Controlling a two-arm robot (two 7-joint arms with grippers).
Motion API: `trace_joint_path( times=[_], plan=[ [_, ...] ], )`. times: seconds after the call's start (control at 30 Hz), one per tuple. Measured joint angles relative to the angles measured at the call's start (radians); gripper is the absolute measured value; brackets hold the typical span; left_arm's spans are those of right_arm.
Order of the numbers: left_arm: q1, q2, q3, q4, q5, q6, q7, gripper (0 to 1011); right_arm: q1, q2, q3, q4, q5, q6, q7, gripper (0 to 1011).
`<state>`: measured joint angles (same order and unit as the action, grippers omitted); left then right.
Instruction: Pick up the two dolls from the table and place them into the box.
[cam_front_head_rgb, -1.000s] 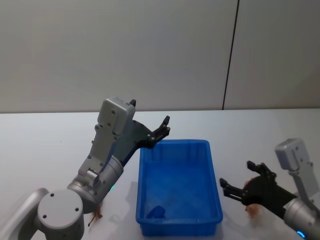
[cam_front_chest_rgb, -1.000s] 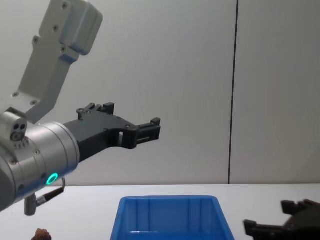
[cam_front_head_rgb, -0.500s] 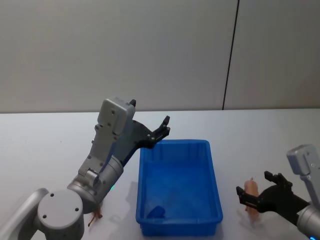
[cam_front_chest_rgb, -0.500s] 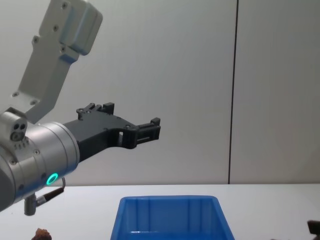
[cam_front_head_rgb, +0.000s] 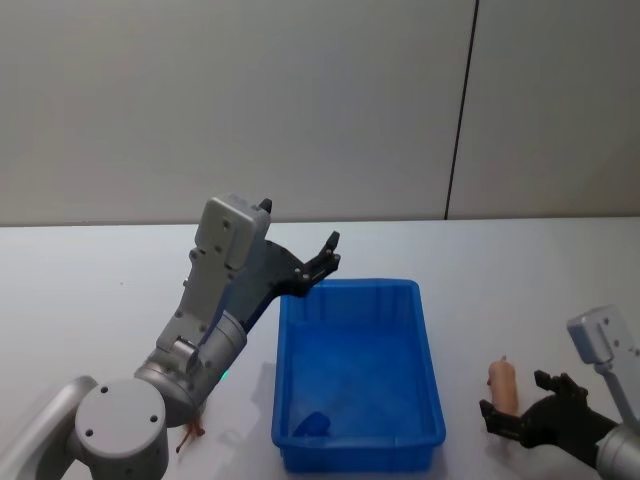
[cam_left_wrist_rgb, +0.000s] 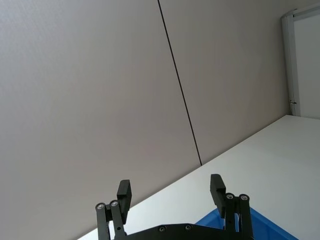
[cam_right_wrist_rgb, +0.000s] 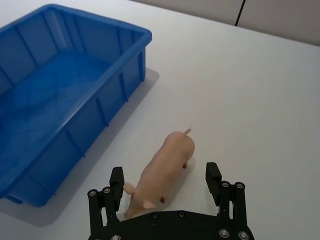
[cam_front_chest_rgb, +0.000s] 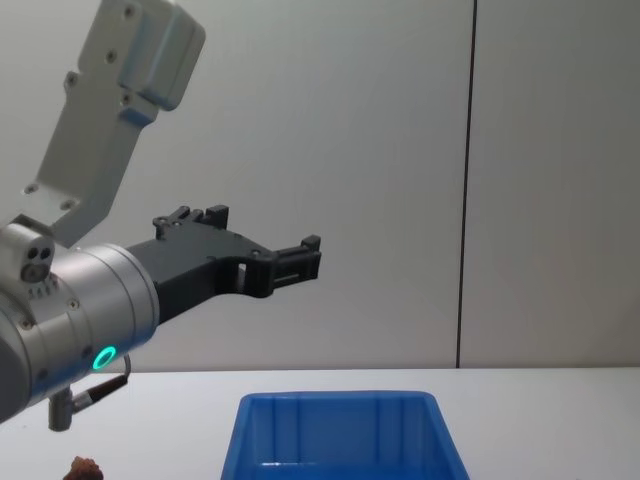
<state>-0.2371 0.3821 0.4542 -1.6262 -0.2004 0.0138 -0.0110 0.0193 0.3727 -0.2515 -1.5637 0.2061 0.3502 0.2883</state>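
Note:
A pink pig doll (cam_front_head_rgb: 502, 384) lies on the white table (cam_front_head_rgb: 100, 290) right of the blue box (cam_front_head_rgb: 430, 400). My right gripper (cam_front_head_rgb: 516, 404) is low at the table's front right, open. In the right wrist view its fingers (cam_right_wrist_rgb: 116, 180) flank the pig doll's (cam_right_wrist_rgb: 162, 171) near end with a gap on each side, and the box (cam_right_wrist_rgb: 127, 80) lies beyond. A small reddish-brown doll (cam_front_head_rgb: 191, 432) lies on the table left of the box, also the doll (cam_front_chest_rgb: 83, 466) in the chest view. My left gripper (cam_front_head_rgb: 326, 257) hangs open and empty above the box's far left corner.
The left arm's grey forearm (cam_front_head_rgb: 215, 300) slopes up over the table left of the box. The left gripper (cam_front_chest_rgb: 300, 260) is well above the box rim (cam_front_chest_rgb: 340, 399). A pale wall with a dark vertical seam (cam_front_head_rgb: 458, 130) stands behind the table.
My right gripper has drawn back toward the table's front edge, uncovering the pig doll, and has left the chest view. The left arm has not moved.

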Motion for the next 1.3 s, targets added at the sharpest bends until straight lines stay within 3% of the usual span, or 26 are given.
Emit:
trace_joint_path(
  times=[0.17,0.33,0.6,0.73,0.87,0.93,1.3],
  plan=[
    [0.0,0.0,0.0,0.0,0.0,0.0,0.0,1001,0.004,-0.003,-0.003,0.015,-0.005,0.017,0.004,999],
    [0.0,0.0,0.0,0.0,0.0,0.0,0.0,1001,0.007,-0.005,-0.005,0.024,-0.005,0.031,0.006,910],
    [0.0,0.0,0.0,0.0,0.0,0.0,0.0,1001,0.008,-0.008,-0.007,0.03,-0.004,0.039,0.009,682],
    [0.0,0.0,0.0,0.0,0.0,0.0,0.0,1001,0.008,-0.009,-0.008,0.03,-0.003,0.038,0.009,520],
    [0.0,0.0,0.0,0.0,0.0,0.0,0.0,1001,0.008,-0.01,-0.009,0.03,-0.003,0.034,0.009,449],
    [0.0,0.0,0.0,0.0,0.0,0.0,0.0,1001,0.007,-0.01,-0.01,0.027,-0.005,0.026,0.008,342],
    [0.0,0.0,0.0,0.0,0.0,0.0,0.0,1001,0.001,-0.009,-0.01,0.001,-0.022,-0.041,-0.013,333]
  ],
)
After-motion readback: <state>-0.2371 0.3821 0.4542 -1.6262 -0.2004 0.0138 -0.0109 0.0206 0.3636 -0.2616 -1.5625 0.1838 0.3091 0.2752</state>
